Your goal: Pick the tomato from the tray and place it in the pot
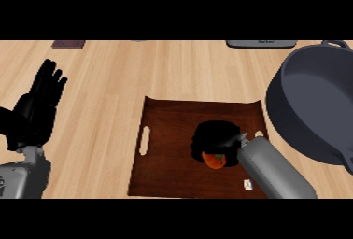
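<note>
A red tomato [214,160] with a green stem lies on the dark brown tray [169,140] in the middle of the counter. My right hand [215,136] is over it, fingers curled down round the tomato and hiding most of it. The large dark grey pot [314,107] stands at the right, just beyond the tray's right edge. My left hand [36,109] rests open at the far left, fingers up, well away from the tray.
The tray has a slot handle [144,141] on its left side. A dark flat object [68,44] and a grey object [261,43] lie at the counter's far edge. Bare wooden counter stretches between my left hand and the tray.
</note>
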### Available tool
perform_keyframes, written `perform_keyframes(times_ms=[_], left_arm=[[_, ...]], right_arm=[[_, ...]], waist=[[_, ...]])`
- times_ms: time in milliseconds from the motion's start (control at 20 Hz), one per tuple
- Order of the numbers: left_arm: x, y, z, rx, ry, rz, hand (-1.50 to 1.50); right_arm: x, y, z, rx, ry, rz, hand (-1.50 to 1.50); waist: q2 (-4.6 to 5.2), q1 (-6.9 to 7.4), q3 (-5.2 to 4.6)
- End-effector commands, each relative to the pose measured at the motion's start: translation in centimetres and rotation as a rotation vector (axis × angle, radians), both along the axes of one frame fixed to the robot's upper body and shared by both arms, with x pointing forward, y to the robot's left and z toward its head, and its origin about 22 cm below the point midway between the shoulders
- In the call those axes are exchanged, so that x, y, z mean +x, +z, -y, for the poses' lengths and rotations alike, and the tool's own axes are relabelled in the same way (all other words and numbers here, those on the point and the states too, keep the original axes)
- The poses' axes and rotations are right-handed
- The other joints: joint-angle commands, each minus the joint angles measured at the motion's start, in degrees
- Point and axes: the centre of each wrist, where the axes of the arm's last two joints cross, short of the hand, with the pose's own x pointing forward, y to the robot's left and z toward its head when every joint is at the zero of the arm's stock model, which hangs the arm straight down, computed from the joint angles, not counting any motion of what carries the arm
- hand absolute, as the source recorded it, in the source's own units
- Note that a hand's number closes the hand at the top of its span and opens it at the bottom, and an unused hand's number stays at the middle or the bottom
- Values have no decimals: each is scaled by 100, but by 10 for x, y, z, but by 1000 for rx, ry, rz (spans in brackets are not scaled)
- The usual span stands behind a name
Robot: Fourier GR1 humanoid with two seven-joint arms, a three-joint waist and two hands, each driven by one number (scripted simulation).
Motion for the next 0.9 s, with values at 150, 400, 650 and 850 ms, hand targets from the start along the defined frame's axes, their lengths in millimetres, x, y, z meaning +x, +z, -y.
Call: perform_keyframes(times_ms=[150,400,650,850], left_arm=[[-2,-11,-20,0,-4,6,0],[-10,-10,-20,16,75,-18,0],[-3,-3,-11,7,45,2,0],[-8,-19,2,7,-3,-48,0]], right_arm=[[-2,-10,-20,-4,-200,-47,150],[-5,-42,28,6,-937,-271,150],[8,-10,24,70,-1336,-227,150],[16,46,1,277,-1511,-122,150]], waist=[[29,-23,14],[-22,-524,-10],[-45,-195,10],[-88,-61,13]])
